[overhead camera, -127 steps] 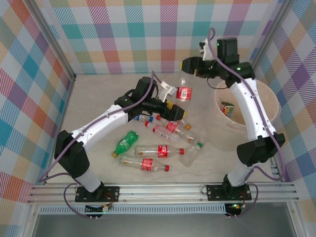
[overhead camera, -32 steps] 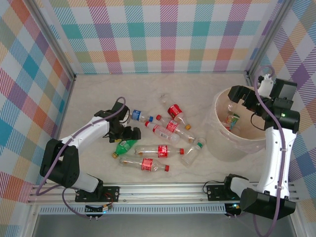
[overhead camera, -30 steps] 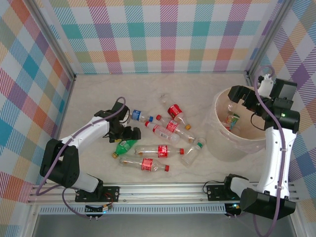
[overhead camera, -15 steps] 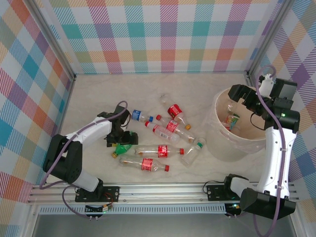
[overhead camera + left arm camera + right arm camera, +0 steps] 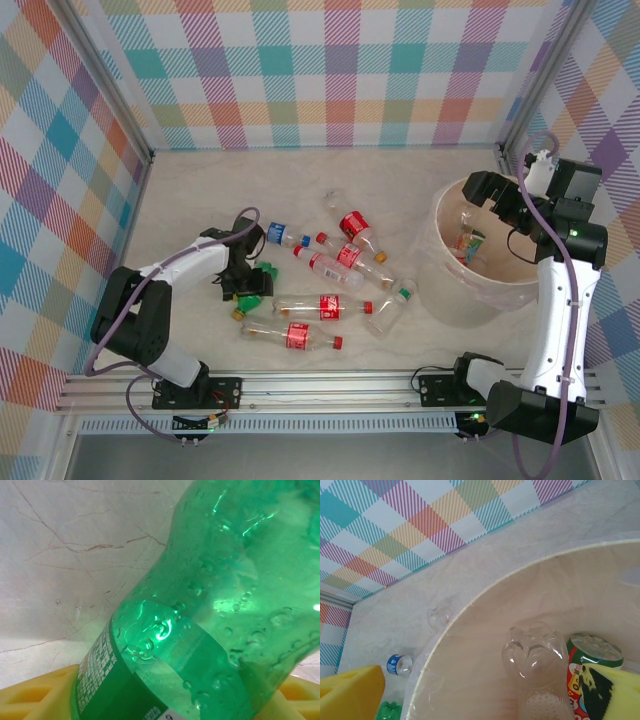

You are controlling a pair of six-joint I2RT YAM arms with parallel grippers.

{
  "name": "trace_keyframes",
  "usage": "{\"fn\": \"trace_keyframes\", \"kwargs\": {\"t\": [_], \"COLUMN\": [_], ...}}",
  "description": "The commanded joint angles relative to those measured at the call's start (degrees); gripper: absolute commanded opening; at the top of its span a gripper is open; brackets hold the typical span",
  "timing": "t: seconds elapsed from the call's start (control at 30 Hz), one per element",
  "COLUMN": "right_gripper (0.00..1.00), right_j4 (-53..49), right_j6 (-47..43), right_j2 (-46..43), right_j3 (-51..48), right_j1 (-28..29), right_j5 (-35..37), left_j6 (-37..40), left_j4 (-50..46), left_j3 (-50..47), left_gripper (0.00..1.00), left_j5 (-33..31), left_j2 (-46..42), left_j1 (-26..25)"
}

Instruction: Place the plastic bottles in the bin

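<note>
My left gripper (image 5: 247, 287) is low on the table, shut on the green bottle (image 5: 262, 272), whose orange cap points toward the near edge. In the left wrist view the green bottle (image 5: 210, 610) sits between my yellow fingers (image 5: 35, 695) and touches both. Several clear red-labelled plastic bottles (image 5: 322, 305) lie in a loose pile at mid-table. The cream-white bin (image 5: 448, 290) stands at the right with bottles (image 5: 466, 242) inside. My right gripper (image 5: 482, 190) hangs open above the bin's far rim. Below it, in the bin (image 5: 470, 605), lies a clear bottle (image 5: 537, 670).
A blue-capped bottle (image 5: 282, 236) lies just beyond my left gripper, and a green-capped one (image 5: 388, 310) lies close to the bin's left side. Checked walls enclose the table on three sides. The arm bases and a metal rail (image 5: 320, 385) run along the near edge.
My left gripper has closed around the green bottle, and the bottle has turned slightly on the table. The right arm has stayed over the bin over the last second.
</note>
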Motion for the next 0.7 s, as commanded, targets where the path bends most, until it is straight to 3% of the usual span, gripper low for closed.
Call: {"fn": "trace_keyframes", "kwargs": {"t": [0.0,0.13,0.3,0.67], "right_gripper": [0.99,0.99,0.99,0.97], "right_j4": [-0.02,0.62,0.24,-2.19], "right_j6": [0.94,2.39,5.01,4.79], "right_j2": [-0.89,-0.14,1.22,9.53], "right_j3": [0.97,2.97,7.14,16.71], "right_j1": [-0.29,-0.25,1.55,23.66], "right_j5": [-1.31,-4.38,-11.12,-9.34], "left_j6": [0.74,2.88,5.58,5.95], "left_j4": [0.41,1.83,10.68,33.93], "left_j3": [3.79,7.96,10.68,16.23], "left_gripper": [0.64,0.64,0.63,0.63], "left_j5": [0.5,1.83,9.5,16.13], "left_j2": [-2.36,-4.13,-7.76,-9.92], "left_j1": [0.82,0.84,0.67,-9.01]}}
